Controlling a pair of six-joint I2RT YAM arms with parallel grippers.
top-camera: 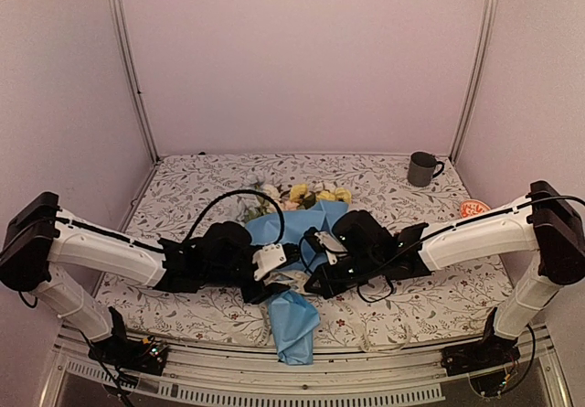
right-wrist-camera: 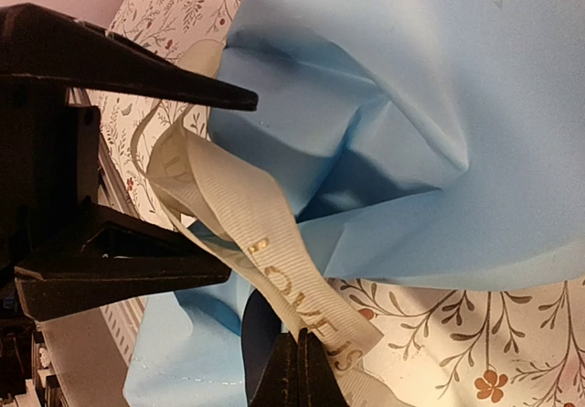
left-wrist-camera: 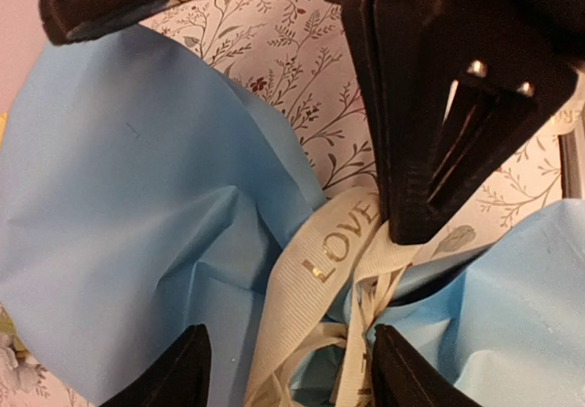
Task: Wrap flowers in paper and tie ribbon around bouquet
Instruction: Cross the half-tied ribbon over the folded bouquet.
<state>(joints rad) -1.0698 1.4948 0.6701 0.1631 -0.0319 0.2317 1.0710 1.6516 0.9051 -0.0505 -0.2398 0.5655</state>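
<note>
The bouquet [top-camera: 297, 224] lies in the middle of the table, wrapped in light blue paper [left-wrist-camera: 137, 206], and its tail [top-camera: 292, 326] hangs over the near edge. Yellow and white flowers [top-camera: 306, 192] poke out of the far end. A cream ribbon [left-wrist-camera: 336, 242] printed "LOVE" in gold crosses the pinched waist of the paper. My right gripper [right-wrist-camera: 304, 338] is shut on the ribbon [right-wrist-camera: 251, 219] and pulls one strand up. My left gripper [left-wrist-camera: 292, 345] stands open astride the ribbon strands, its fingers [left-wrist-camera: 187, 370] on either side. Both grippers [top-camera: 279, 262] [top-camera: 317, 253] meet over the waist.
A grey mug [top-camera: 421, 168] stands at the back right. A small orange thing [top-camera: 473, 208] lies near the right edge. The floral tablecloth [top-camera: 183, 187] covers the table, and a metal rail [top-camera: 366, 375] runs along its near edge.
</note>
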